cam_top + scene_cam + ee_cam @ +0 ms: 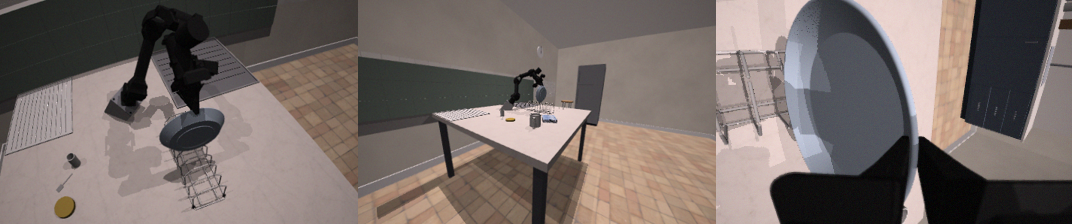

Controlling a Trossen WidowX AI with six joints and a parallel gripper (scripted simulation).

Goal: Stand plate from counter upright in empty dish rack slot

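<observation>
My gripper (197,111) (912,142) is shut on the rim of a grey-blue plate (192,129) (541,92) (841,100). The plate hangs upright on edge in the air above the near end of the wire dish rack (204,180) (538,107) (746,85). In the wrist view the rack lies behind the plate, to its left. The plate does not touch the rack's rails as far as I can tell. The rack's slots look empty.
A dark cup (74,160), a small spatula (64,183) and a yellow disc (65,207) (510,119) lie at the counter's left. A ribbed drain mat (41,113) is at the far left, a grey grille (222,71) behind the arm. A metal mug (535,120) and a blue sponge (550,118) are also on the counter.
</observation>
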